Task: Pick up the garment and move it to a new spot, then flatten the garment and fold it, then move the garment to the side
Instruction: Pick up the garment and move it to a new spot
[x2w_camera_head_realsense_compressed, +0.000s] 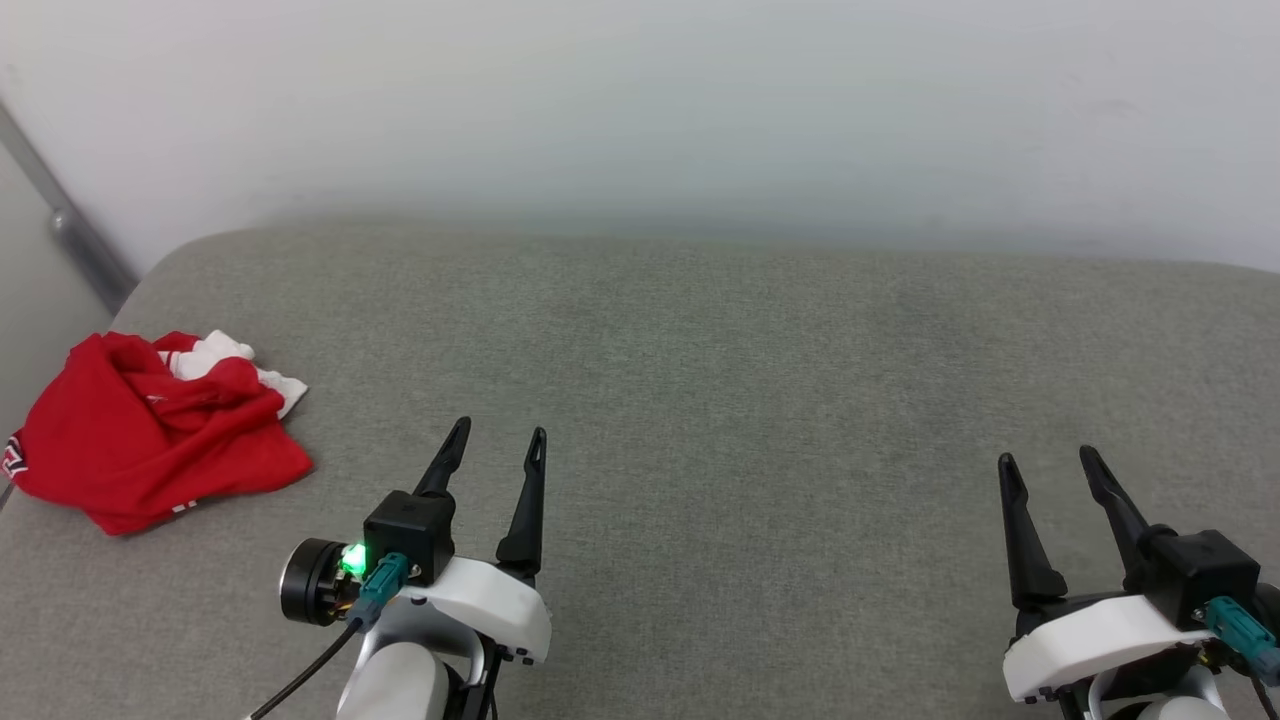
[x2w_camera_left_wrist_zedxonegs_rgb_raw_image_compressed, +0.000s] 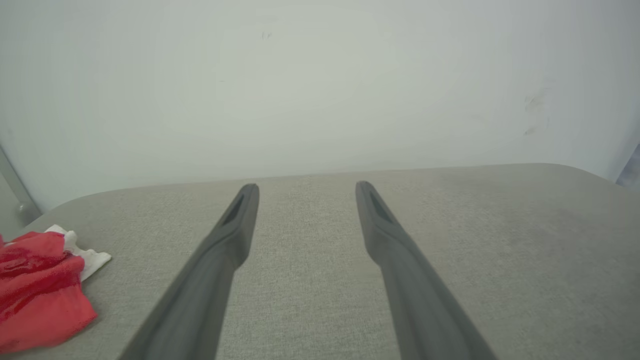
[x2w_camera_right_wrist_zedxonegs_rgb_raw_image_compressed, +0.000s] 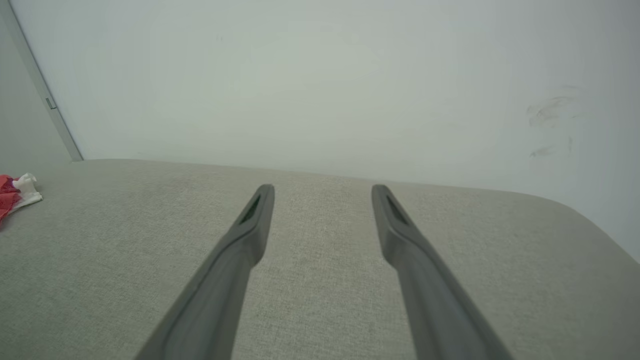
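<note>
My left gripper (x2w_camera_head_realsense_compressed: 500, 432) is hovering well above the grey woven fabric surface (x2w_camera_head_realsense_compressed: 720, 380) with its two long dark fingers spread wide and nothing between them, and my right gripper (x2w_camera_head_realsense_compressed: 1046, 457) is doing the same well off to the other side, equally wide and equally empty. The garment, a red jersey T-shirt with white sleeves (x2w_camera_head_realsense_compressed: 150, 430), is lying in a crumpled heap near the left edge of the surface, well apart from both hands, with a bit of white sleeve poking out on its far side and a scrap of dark lettering showing at its outer edge. Behind everything the plain white wall (x2w_camera_head_realsense_compressed: 640, 100) is meeting the back of the surface. I am judging that I am standing at the very first step: the pick-up has not yet begun, and the flattening, folding and setting aside are all waiting. The next move is calling for my left arm, the nearer one, to swing out to the left and come down over the heap, then close on a thick ridge of the red cloth rather than a loose corner. Since the shirt is sitting close to the edge, I am expecting to carry it toward the open middle, where both hands are going to be able to reach it for spreading.
</note>
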